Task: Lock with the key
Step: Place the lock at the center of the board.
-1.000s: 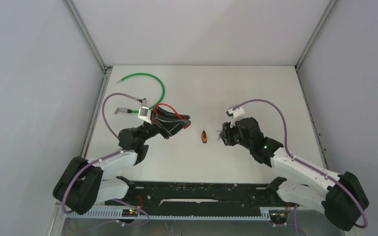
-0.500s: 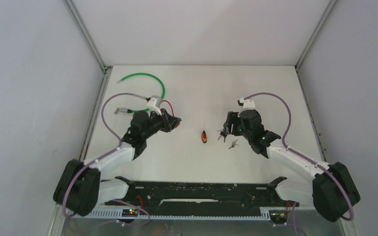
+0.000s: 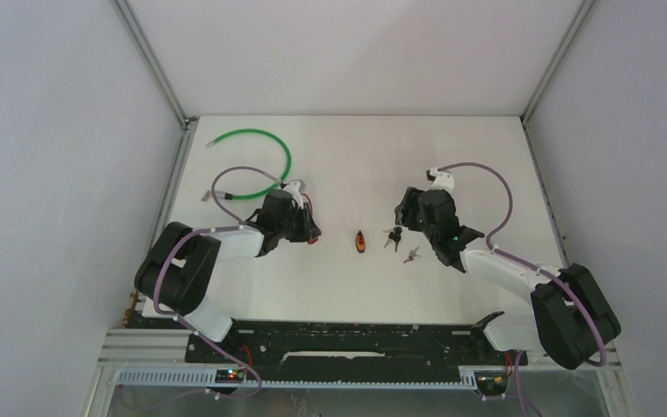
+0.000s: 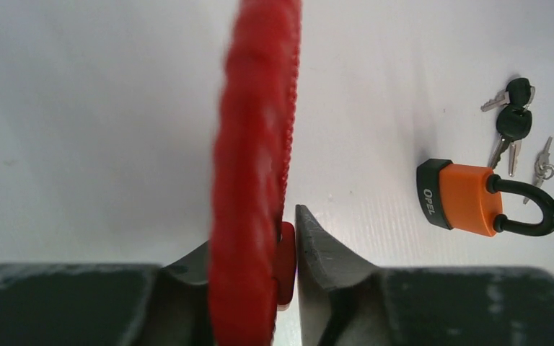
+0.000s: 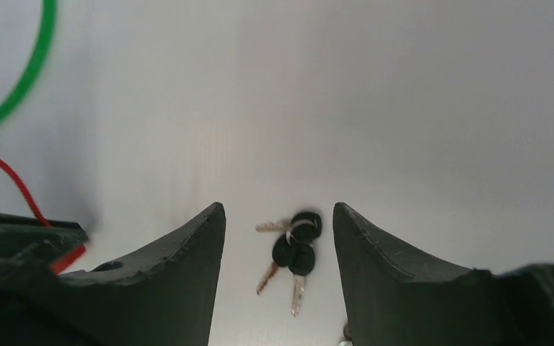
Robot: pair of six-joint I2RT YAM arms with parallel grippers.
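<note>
Bright diffuse light, faint shadows; red cable (image 4: 256,144) blurred, padlock (image 4: 469,198) sharp

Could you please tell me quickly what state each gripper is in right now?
Left gripper: shut on the red cable lock.
Right gripper: open, holding nothing; the bunch of black-headed metal keys lies below it.

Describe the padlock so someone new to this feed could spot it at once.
Start at the white table and go to its middle, where a few small items lie together. In the top view the padlock is the leftmost of them, just beside the black-headed keys. It alone is bright orange, with a black base and a black shackle.
</note>
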